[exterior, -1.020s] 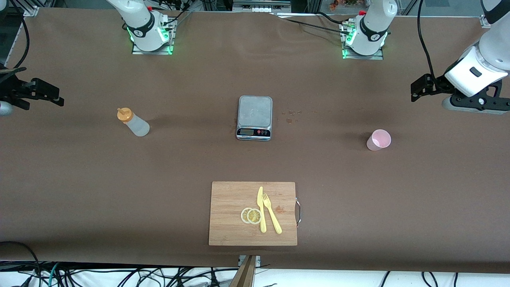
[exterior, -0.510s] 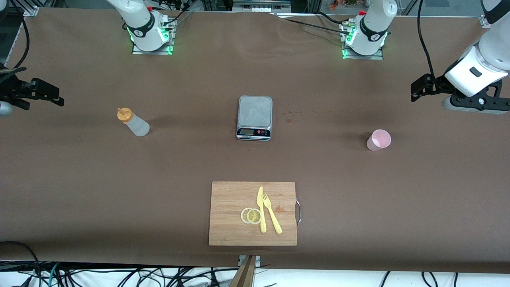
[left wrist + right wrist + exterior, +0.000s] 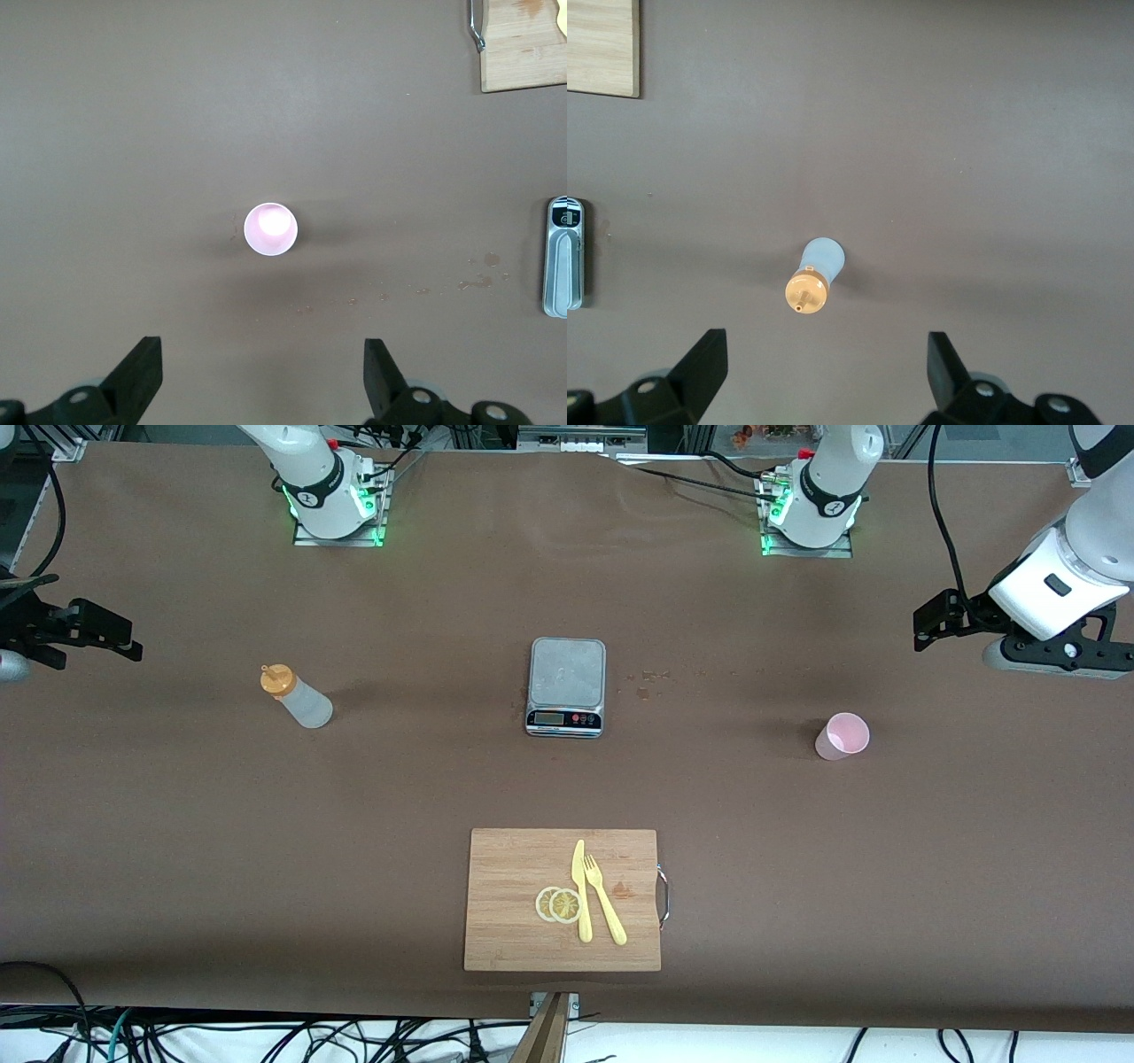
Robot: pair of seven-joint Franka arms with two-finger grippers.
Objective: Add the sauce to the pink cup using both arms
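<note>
front view: sauce bottle upright on bench toward right arm's end, pink cup upright toward left arm's end, well apart; scale mid-bench between them; cutting board w/ knife, fork & lemon slices near bench's front edge. right gripper up over bench's edge at right arm's end, left gripper up over edge at left arm's end; neither touching anything. judged: opening step, nothing grasped, no sauce in cup yet.

left wrist view: left gripper w/ fingers spread wide, empty; pink cup standing between finger lines but well apart; scale's edge & board corner at margins. next, prob.: descend, straddle cup, close gently on thin wall.

right wrist view: right gripper w/ fingers spread wide, empty; sauce bottle seen from above, orange cap toward camera. next, prob.: descend & clamp bottle body below cap, w/o squeezing out sauce early; then bring nozzle over cup.
</note>
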